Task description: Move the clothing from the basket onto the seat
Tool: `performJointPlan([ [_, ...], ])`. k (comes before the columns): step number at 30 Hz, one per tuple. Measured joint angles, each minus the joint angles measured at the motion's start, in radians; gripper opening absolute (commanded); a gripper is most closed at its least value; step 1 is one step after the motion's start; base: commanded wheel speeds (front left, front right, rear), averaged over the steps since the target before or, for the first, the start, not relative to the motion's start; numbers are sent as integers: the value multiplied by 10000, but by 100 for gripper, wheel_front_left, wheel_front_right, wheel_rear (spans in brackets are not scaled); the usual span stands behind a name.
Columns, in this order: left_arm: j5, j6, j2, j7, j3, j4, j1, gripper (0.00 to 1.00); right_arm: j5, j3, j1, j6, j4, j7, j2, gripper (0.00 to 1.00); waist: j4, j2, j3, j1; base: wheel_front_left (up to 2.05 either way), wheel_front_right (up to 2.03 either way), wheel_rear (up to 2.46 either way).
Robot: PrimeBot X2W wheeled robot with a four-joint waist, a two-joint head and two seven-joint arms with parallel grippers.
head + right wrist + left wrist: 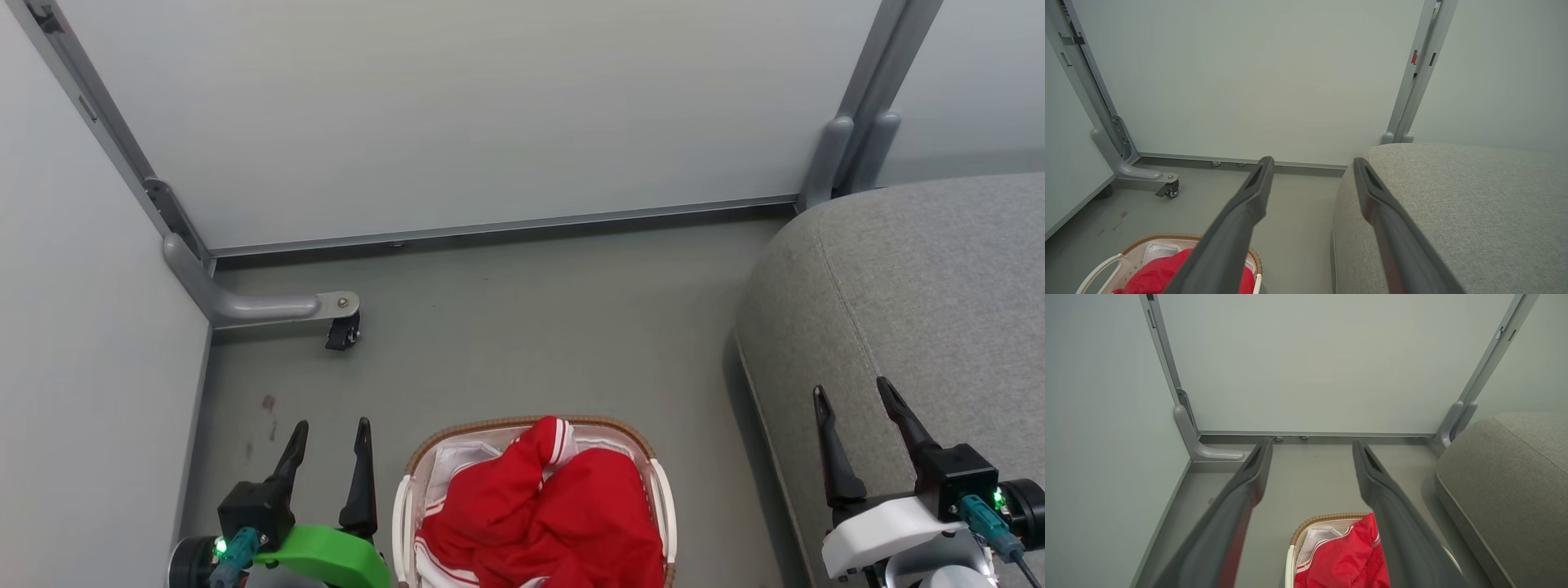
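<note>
Red clothing (543, 510) with white stripe trim is heaped in the white basket (406, 510) with its brown woven rim, low in the middle of the head view. The clothing (1343, 559) and basket (1289, 565) also show at the bottom of the left wrist view, and the clothing (1147, 277) in the basket (1100, 271) at the lower left of the right wrist view. The grey seat (922, 286) fills the right side. My left gripper (331, 437) stands open just left of the basket, holding nothing. Over the seat's edge my right gripper (853, 396) is open and holds nothing.
Pale partition panels (457, 106) close off the back and left. A grey panel foot with a caster (341, 331) juts onto the floor at the back left. Another panel post (849, 139) stands behind the seat. Grey floor (531, 327) lies between basket and panels.
</note>
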Motion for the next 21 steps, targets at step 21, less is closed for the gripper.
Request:
performJointPlan([
  [21,1126,-276,2,-2,-1181,1467,-2615,100,84,240,-1790,2,-522,-12,-8,100,-446,0,2414,0,0,0,0],
])
